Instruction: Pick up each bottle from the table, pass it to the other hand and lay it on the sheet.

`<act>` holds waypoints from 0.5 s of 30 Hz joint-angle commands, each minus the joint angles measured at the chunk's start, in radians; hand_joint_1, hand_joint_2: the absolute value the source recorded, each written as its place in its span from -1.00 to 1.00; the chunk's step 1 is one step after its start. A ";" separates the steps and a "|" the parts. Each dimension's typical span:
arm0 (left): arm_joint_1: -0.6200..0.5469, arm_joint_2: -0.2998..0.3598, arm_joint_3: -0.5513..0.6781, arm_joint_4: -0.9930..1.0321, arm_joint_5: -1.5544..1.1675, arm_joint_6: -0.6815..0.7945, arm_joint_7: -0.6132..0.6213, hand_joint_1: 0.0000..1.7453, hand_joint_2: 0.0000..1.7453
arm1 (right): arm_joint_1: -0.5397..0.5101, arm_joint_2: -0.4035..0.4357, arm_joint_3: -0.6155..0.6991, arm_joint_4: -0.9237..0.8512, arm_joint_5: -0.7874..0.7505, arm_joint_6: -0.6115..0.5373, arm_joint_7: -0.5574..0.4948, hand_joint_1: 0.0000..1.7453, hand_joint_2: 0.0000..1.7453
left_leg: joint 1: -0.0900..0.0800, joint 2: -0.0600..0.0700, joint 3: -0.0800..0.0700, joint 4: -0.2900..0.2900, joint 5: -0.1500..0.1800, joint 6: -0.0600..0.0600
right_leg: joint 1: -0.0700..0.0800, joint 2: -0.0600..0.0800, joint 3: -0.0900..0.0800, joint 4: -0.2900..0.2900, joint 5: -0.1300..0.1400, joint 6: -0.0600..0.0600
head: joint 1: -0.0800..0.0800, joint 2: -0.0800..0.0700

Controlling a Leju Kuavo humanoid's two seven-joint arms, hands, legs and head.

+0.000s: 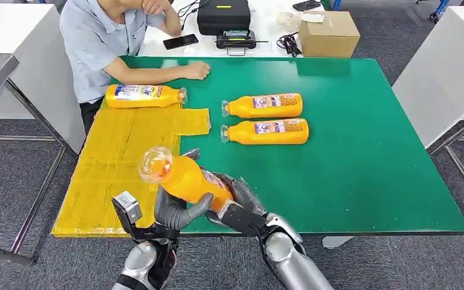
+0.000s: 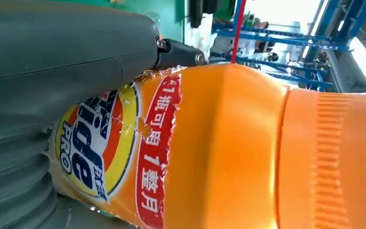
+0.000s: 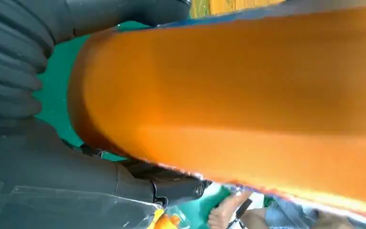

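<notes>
An orange detergent bottle (image 1: 184, 178) with a clear cap is held above the table's front edge, cap tilted up toward the yellow sheet (image 1: 115, 163). My left hand (image 1: 178, 211) grips its middle from below, thumb across the label. My right hand (image 1: 241, 208) is open around its base end. The left wrist view has the bottle (image 2: 228, 152) pressed against the left hand (image 2: 52, 71). In the right wrist view the bottle (image 3: 248, 95) lies between the right hand's open fingers. One bottle (image 1: 142, 95) lies on the sheet's far end. Two bottles (image 1: 266, 106) (image 1: 269, 131) lie side by side on the green table (image 1: 368, 151).
A person sits at the far left corner, forearm (image 1: 157, 74) resting on the table beside the sheet. Behind the table stand a cardboard box (image 1: 328, 33), a black case (image 1: 223, 15) and a phone (image 1: 180, 41). White tables flank both sides.
</notes>
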 commanded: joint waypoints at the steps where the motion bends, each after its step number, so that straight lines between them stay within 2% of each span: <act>1: -0.013 -0.016 0.037 -0.022 -0.006 0.007 -0.002 1.00 1.00 | -0.010 -0.013 0.012 0.065 -0.005 -0.010 0.041 -1.00 1.00 | 0.002 0.001 0.006 0.001 -0.003 -0.003 | 0.003 0.000 0.007 -0.001 -0.002 -0.004 | 0.000 0.000; 7: 0.003 -0.016 0.063 -0.058 -0.006 -0.001 0.011 1.00 1.00 | 0.006 -0.011 -0.031 0.085 -0.009 -0.026 0.052 -1.00 1.00 | 0.001 0.000 0.003 0.000 -0.001 -0.002 | 0.001 -0.001 0.003 -0.001 -0.001 -0.002 | 0.000 0.000; 11: 0.017 -0.016 0.084 -0.097 -0.138 0.076 0.035 1.00 1.00 | 0.048 -0.011 -0.088 0.067 -0.013 -0.040 0.057 -1.00 1.00 | 0.001 0.000 0.004 0.000 -0.002 -0.002 | 0.002 -0.001 0.005 -0.001 -0.002 -0.003 | 0.000 0.000; 15: 0.023 -0.006 0.110 -0.138 -0.664 0.353 0.116 1.00 1.00 | 0.105 0.003 -0.169 0.033 0.027 -0.059 0.076 -1.00 1.00 | 0.001 -0.001 0.004 0.000 -0.002 -0.002 | 0.001 -0.001 0.005 -0.001 -0.002 -0.002 | 0.000 0.000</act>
